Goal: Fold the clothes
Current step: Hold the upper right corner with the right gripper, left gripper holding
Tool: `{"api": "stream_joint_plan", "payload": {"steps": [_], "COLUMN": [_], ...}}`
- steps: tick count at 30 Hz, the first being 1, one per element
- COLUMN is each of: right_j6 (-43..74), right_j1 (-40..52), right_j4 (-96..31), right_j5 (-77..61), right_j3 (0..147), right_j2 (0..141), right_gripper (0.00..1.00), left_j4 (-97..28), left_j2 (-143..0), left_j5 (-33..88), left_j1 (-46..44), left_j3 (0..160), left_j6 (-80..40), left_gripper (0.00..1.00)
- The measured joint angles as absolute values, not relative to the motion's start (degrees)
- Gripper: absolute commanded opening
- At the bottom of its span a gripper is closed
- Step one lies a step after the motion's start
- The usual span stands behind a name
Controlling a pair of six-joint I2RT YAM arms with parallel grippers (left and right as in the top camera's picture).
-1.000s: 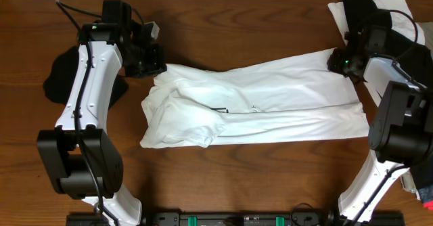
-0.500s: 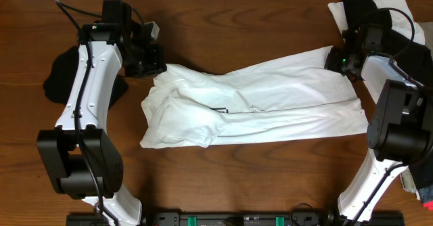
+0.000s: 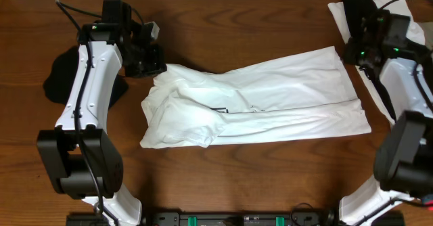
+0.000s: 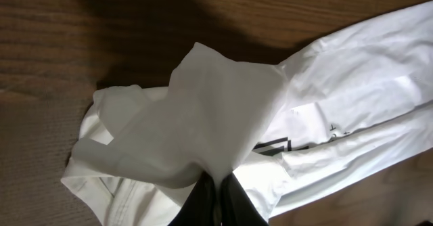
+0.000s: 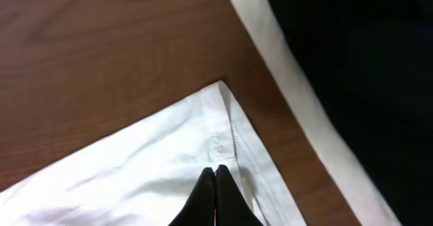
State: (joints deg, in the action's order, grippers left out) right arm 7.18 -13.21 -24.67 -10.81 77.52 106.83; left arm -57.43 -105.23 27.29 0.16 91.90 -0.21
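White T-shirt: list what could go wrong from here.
1. The left tool pinches a bunched flap of the white T-shirt; pulling may drag extra layers and worsen the crumple there.
2. The right tool is shut over the flat hem corner, perhaps gripping nothing; a pull could leave the corner behind.
3. The black garment lies near that corner and could snag.
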Motion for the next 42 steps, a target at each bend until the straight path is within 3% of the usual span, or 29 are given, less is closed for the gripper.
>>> {"api": "stream_joint_plan", "payload": {"steps": [3,4,6,8,14,24,42], "right_j6": [7.18,7.20,6.98,7.29,7.18,7.18,7.18], "right_j1": [-13.39,-13.39,-13.39,-13.39,-13.32,-12.51,-11.05], "right_j4": [-25.82,-26.06,-25.56,-24.32,-17.21,-7.60,-6.52], "right_j5": [-10.48,-10.35,-9.80,-9.30,-9.32,-13.93,-14.46], "right_j3": [77.52,77.47,77.47,77.47,77.49,77.47,77.47], "right_j2": [106.48,106.63,107.13,107.92,115.00,122.91,122.93], "right_gripper": [0.01,0.05,0.26,0.38,0.49,0.47,0.45], "left_j4": [-57.43,-57.43,-57.43,-57.43,-57.45,-57.41,-57.43], "left_j2": [-105.23,-105.23,-105.23,-105.23,-105.23,-105.23,-105.23], "left_j5": [27.29,27.29,27.29,27.27,27.27,27.29,27.27], "left_j1": [0.16,0.16,0.16,0.16,0.16,0.16,0.16], "left_j3": [91.90,91.90,91.90,91.90,91.90,91.90,91.90], "left_j6": [-0.21,-0.21,-0.21,-0.21,-0.21,-0.21,-0.21], "left_gripper": [0.06,0.06,0.06,0.06,0.06,0.06,0.06]}}
